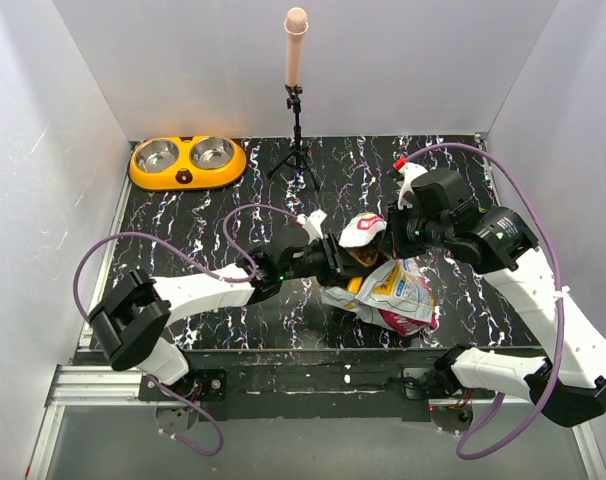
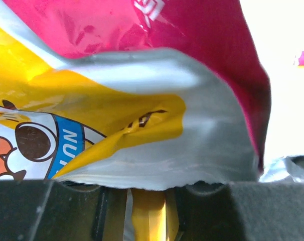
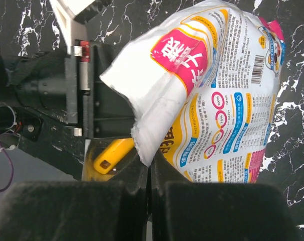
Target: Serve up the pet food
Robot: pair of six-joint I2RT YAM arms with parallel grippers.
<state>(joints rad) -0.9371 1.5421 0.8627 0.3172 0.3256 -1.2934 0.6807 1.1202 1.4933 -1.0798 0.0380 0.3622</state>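
Observation:
The crinkly white bag [image 1: 395, 296] with magenta and yellow print lies at the table's middle right, its top lifted. My right gripper [image 1: 387, 233] is shut on the bag's torn top edge [image 3: 148, 150], holding it up. My left gripper [image 1: 335, 256] points into the bag's mouth from the left, shut on the handle of the yellow scoop [image 2: 149, 215]. That handle [image 3: 112, 155] also shows in the right wrist view, beside the bag [image 3: 217, 100]. Up close, the bag's silver edge [image 2: 192, 150] fills the left wrist view. The pet food itself is hidden inside the bag.
An orange double bowl [image 1: 187, 161] with two steel cups sits at the far left corner. A small black tripod [image 1: 297, 150] with a pink-tipped pole stands at the back centre. White walls close in the marbled black table [image 1: 213, 220].

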